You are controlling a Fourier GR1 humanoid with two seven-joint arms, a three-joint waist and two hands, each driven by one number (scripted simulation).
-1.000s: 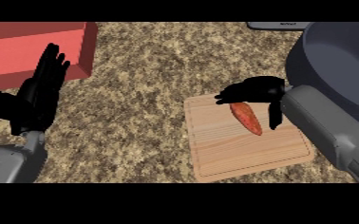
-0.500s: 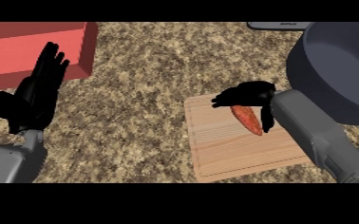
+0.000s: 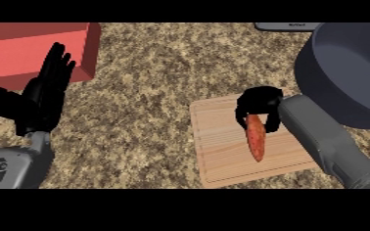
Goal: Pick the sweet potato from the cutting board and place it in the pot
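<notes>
Currently we see the right hand over the board, fingers curled round the upper end of the sweet potato — its lower end points down over the board. The pot sits just beside the board, upper right. Left hand rests open at the left edge, fingers straight, beside a red box.

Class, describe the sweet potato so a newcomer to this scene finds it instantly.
Find the pale wooden cutting board on the speckled counter, beside the big grey pot. On it lies the sweet potato, its top end inside the right hand. It is the only orange, tapered thing there.
</notes>
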